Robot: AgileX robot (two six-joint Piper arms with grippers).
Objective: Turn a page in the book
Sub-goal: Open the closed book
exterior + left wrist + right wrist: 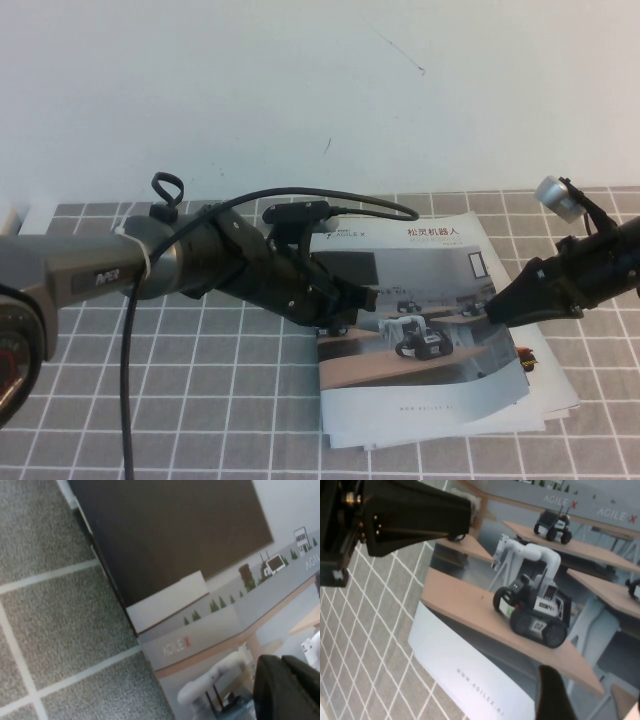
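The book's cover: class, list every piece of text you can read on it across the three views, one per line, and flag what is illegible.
"AGILE X": top left of the book cover, also on the photo's wall.
"松灵机器人": title, top right of the page.
"WWW.AGILEX.A…": bottom strip, partly cut off.
"02": on the tracked robot.
Small framed signs: too blurred.
Left gripper rests at the left edge, right gripper at the right edge.

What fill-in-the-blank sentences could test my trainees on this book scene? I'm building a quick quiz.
1. The book lies ____, its cover photo facing up.
2. The left gripper is over the book's ____ edge.
3. The right gripper is at the book's ____ edge.
4. The book rests on a grey ____ cloth.

Missing words: closed; left; right; checked
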